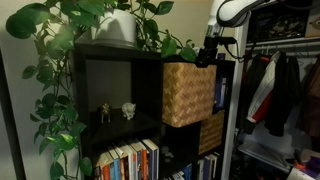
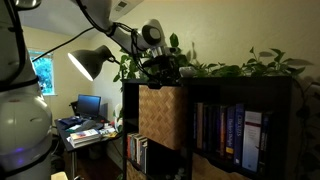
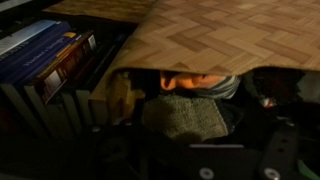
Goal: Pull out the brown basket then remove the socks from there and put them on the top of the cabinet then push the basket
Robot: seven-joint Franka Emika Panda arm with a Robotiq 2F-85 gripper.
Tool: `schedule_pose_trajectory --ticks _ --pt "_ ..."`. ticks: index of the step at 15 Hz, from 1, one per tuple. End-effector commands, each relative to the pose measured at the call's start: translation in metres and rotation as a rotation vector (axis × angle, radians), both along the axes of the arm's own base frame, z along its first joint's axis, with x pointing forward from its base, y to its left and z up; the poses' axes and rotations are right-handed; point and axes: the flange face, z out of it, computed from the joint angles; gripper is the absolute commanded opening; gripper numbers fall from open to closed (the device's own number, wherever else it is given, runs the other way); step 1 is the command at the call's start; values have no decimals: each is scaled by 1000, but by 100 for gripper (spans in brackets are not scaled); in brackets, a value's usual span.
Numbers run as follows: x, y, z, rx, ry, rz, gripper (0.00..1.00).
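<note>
Cabinet [image 1: 78, 100]: tall dark cube shelf, seen in both exterior views [image 2: 296, 120]; square compartments, top surface crowded with foliage.
Clothes rack [image 1: 285, 85]: stood just beside the cabinet, garments hanging from it.
Plant [image 1: 60, 70]: leafy vine sat on the cabinet top and trailed down one side; in an exterior view [image 2: 240, 66] its leaves ran along the whole top edge.
Robot arm [image 2: 115, 30]: white, reached in from above toward the cabinet's upper corner.
Brown basket [image 1: 188, 93]: light woven cube in an upper compartment of the cabinet, its front standing forward of the cabinet face; upright in both exterior views [image 2: 160, 115]. Its checkered weave filled the upper part of the wrist view [image 3: 230, 35].
Books [image 2: 225, 135]: upright row in the compartment next to the brown basket; more in a lower compartment [image 1: 125, 160].
Darker basket [image 1: 211, 132]: smaller, in the compartment diagonally below the brown basket.
Lamp [image 2: 90, 62]: shade lit, well apart from the cabinet.
Gripper [image 1: 208, 55]: hovered just above the brown basket's top rim [image 2: 165, 70]; jaws spread wide, nothing held.
Grey-green cloth [image 3: 185, 117]: lay in the dark opening past the basket's woven edge, an orange item [image 3: 190, 82] just beyond it; could not be confirmed as socks.
Figurines [image 1: 105, 113]: two small pieces in the compartment beside the brown basket.
</note>
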Motion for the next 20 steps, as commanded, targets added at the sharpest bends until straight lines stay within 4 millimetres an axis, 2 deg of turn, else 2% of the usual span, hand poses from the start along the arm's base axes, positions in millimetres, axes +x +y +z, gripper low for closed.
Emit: schedule_pose_trajectory --ticks 1,12,13,15,16,20 --pt "5 -3 -19 60 49 17 100" --pt "30 7 -72 65 93 119 99" --pt "32 8 -77 66 98 126 76" --pt "35 10 -84 64 109 131 70" --pt "35 10 -84 61 112 132 62" --pt "32 9 -69 58 104 126 38"
